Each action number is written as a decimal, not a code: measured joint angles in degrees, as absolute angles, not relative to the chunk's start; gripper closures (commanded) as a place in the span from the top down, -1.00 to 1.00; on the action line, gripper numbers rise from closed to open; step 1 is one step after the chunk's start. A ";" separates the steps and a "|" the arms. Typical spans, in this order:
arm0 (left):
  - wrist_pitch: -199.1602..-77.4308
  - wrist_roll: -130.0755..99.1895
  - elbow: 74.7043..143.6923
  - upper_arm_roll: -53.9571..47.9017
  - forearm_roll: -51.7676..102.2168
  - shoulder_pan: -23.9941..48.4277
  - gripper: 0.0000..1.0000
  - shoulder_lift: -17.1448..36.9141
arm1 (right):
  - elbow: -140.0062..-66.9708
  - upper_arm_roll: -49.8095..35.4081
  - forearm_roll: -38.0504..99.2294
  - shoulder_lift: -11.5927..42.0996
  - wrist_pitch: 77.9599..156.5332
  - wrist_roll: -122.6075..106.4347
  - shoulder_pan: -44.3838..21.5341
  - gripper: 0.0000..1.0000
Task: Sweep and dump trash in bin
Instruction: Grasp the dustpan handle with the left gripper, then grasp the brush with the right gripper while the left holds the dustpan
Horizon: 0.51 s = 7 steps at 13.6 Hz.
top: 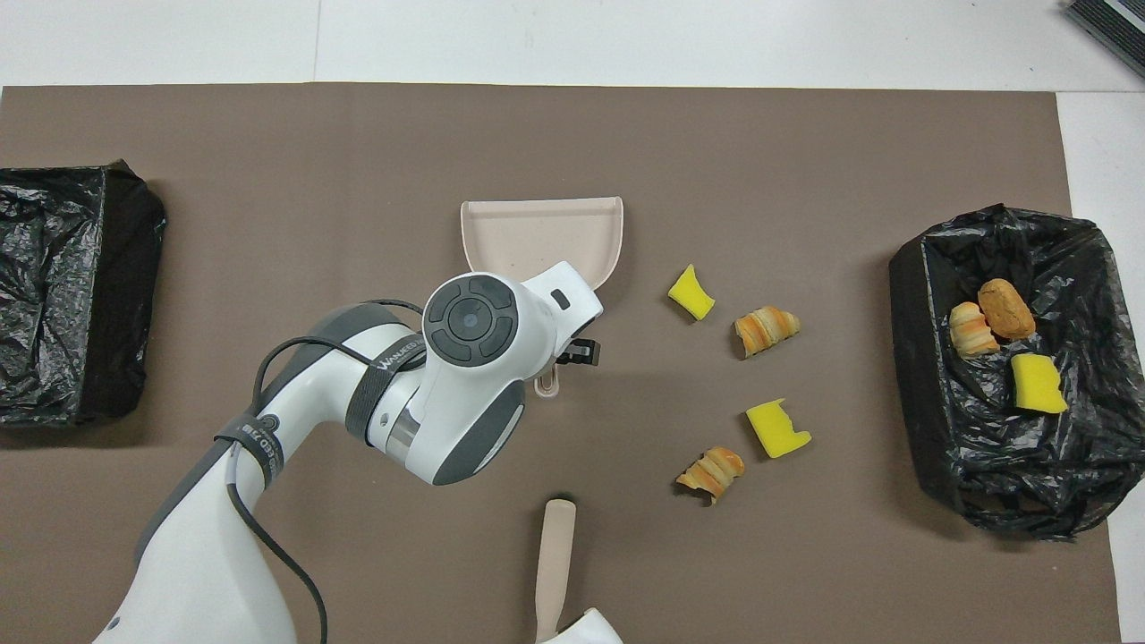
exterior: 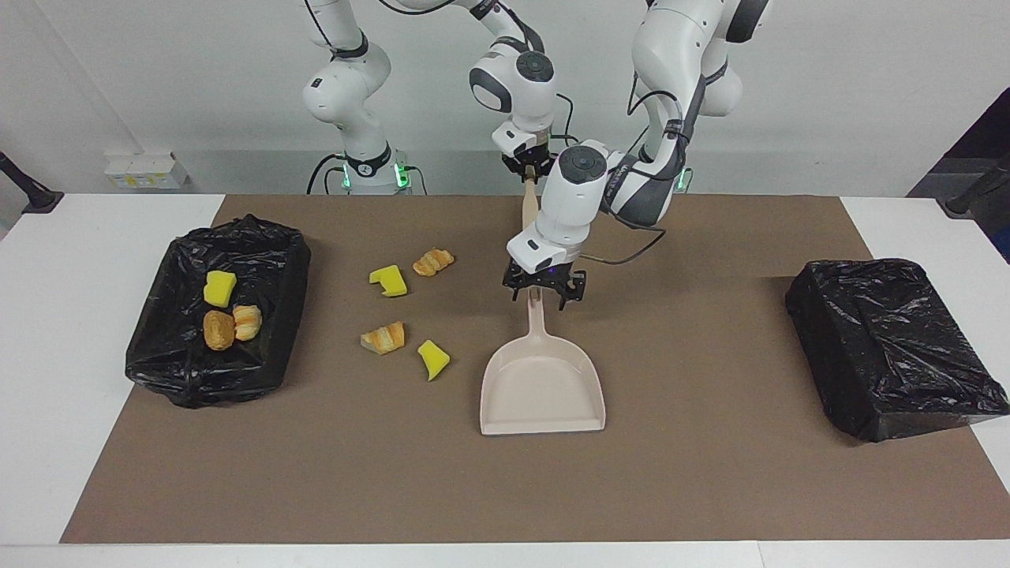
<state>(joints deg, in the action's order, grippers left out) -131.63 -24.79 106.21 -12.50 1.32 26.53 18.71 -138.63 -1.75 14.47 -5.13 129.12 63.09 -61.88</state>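
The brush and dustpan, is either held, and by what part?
The right pincer holds the brush by its handle end. The left pincer is open above the dustpan handle, not gripping.

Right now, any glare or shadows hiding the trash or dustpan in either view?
Facing view: no glare on the trash; the bin liner shows shiny highlights. Overhead view: left arm covers the dustpan handle and casts a soft shadow on the mat.
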 measured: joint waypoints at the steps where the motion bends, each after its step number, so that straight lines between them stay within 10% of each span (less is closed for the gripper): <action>1: -131.85 -24.95 106.22 -12.47 1.31 26.56 0.54 19.22 | -138.61 -1.75 14.47 -5.13 128.72 63.10 -61.88 -1.00; 7: -132.14 -25.05 106.17 -12.24 -1.37 26.56 -1.00 19.53 | -137.78 -1.55 14.40 -11.25 115.75 58.75 -56.03 -1.00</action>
<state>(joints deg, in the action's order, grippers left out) -132.14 -25.05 106.17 -12.24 -1.37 26.56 19.53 -137.78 -1.55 14.40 -11.25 115.75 58.75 -56.03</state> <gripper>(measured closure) 0.599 0.740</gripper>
